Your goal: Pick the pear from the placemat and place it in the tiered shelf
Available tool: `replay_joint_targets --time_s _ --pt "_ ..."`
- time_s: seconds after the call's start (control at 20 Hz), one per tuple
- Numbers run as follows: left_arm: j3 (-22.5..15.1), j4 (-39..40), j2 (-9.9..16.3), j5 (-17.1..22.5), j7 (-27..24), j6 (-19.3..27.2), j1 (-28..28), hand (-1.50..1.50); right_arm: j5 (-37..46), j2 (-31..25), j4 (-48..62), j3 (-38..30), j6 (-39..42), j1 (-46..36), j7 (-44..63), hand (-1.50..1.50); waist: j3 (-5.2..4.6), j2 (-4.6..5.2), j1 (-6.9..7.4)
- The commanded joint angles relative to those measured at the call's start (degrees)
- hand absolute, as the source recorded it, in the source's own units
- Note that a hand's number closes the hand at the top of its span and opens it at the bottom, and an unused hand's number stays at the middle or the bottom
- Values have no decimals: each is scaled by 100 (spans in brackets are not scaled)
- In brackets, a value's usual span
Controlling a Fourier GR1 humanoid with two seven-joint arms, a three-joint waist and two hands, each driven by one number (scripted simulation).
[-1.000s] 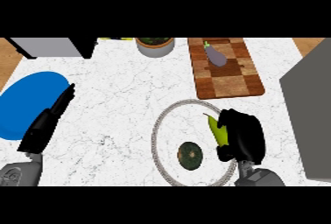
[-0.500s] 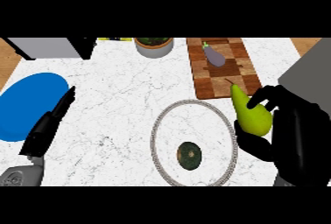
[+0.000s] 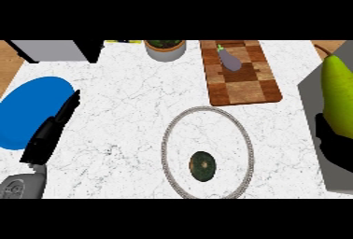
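Yellow-green pear (image 3: 338, 95), smooth, upright, held in black right hand (image 3: 335, 149)

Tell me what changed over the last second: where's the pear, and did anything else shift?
The right hand, curled round the pear, lifted it off the round placemat and carried it right, up to the view's right edge by the grey shelf. No let-go yet. The left hand stayed open by the blue plate. The eggplant on the cutting board, the pot and the dark round item on the placemat stayed put.
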Motion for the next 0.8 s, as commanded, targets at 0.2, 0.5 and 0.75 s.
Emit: replay_joint_targets --time_s 0.2,0.5,0.75 --pt "-5 -138 -37 -7 29 -26 121 0 -775 -1073 467 -1645 1645 -798 -181 150 7 -1 -15" --pt "-54 155 -139 -88 -116 1 -19 0 -883 -1875 1481 -2104 1465 -678 -763 150 9 33 9" --pt "91 -325 22 13 161 -153 75 0 -1075 -2352 1732 -2553 1116 -132 -1303 150 12 23 36"
